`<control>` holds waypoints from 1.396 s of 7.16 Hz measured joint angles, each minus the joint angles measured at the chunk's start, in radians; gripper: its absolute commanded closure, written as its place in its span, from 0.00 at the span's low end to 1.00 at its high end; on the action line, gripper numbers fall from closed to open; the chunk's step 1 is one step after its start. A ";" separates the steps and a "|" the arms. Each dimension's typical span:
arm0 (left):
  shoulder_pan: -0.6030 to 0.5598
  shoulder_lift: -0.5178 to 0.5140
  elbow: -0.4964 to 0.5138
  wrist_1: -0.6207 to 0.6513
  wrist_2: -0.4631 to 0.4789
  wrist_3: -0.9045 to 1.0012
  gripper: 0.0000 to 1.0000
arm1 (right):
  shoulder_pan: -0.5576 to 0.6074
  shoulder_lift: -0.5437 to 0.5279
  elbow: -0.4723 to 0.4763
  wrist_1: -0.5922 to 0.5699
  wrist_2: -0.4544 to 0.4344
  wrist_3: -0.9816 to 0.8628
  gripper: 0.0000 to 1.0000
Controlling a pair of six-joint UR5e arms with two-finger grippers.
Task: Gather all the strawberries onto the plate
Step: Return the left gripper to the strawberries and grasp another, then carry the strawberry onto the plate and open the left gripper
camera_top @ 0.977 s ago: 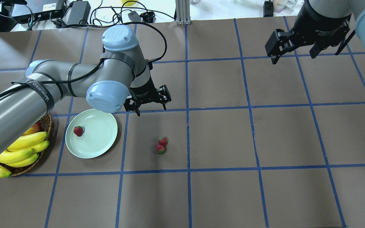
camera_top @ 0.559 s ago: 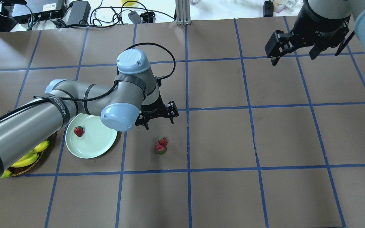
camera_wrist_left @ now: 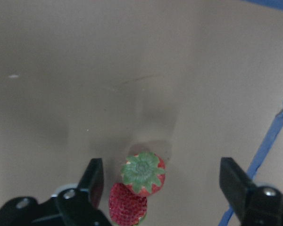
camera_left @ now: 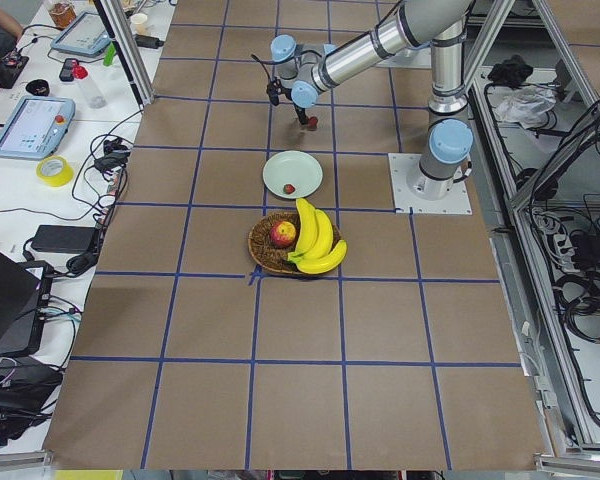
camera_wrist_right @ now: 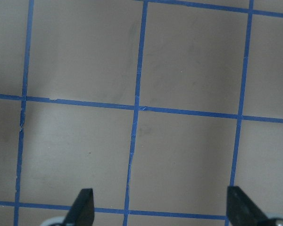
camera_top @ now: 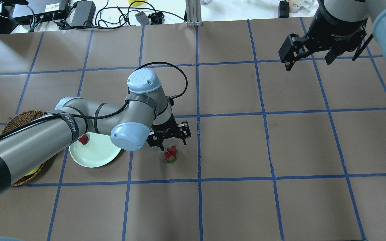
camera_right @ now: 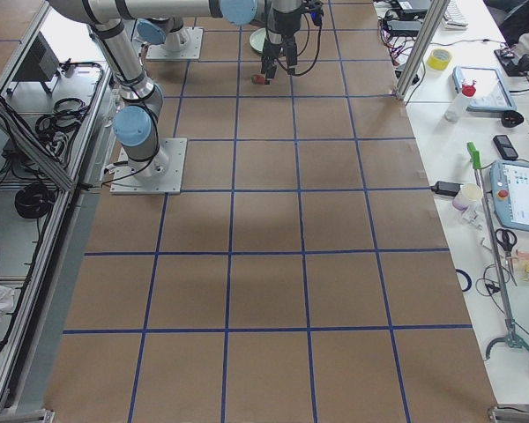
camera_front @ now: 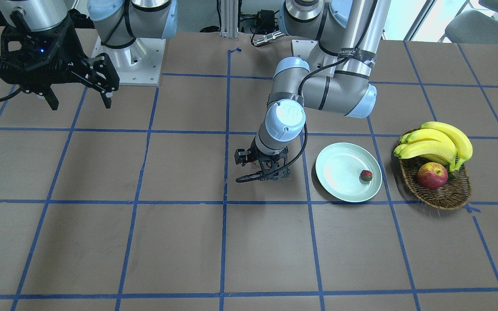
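The nearer strawberry [camera_top: 170, 157] is lying on the desk [camera_top: 233, 201], touching the farther strawberry [camera_top: 171, 149]; the left claw [camera_top: 172, 144] is hanging spread wide over that one; the left arm [camera_top: 45, 137] is hiding part of the plate [camera_top: 92, 158] and of the third strawberry [camera_top: 83, 139] on it; far off, the right claw [camera_top: 308, 63] is gaping.

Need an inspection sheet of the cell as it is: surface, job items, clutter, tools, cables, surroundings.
Surface: brown table, blue tape grid.
Job's things: one strawberry on the plate; two strawberries touching each other on the table, off the plate.
Clutter: wicker basket with bananas and apple, beside the plate.
Tools: left tool open, just over the pair; right tool open, over bare table.
Cables: black cable looped at the left wrist.
Surroundings: electronics and cords past the far edge.
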 measured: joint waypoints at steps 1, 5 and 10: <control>0.000 -0.001 -0.002 -0.002 -0.002 0.001 1.00 | 0.000 0.001 0.000 0.001 0.001 -0.001 0.00; 0.002 0.007 0.005 -0.003 -0.001 0.002 1.00 | 0.000 0.001 0.000 0.001 0.003 -0.001 0.00; 0.181 0.047 0.291 -0.246 0.098 0.128 1.00 | 0.001 0.002 0.002 0.001 0.003 0.001 0.00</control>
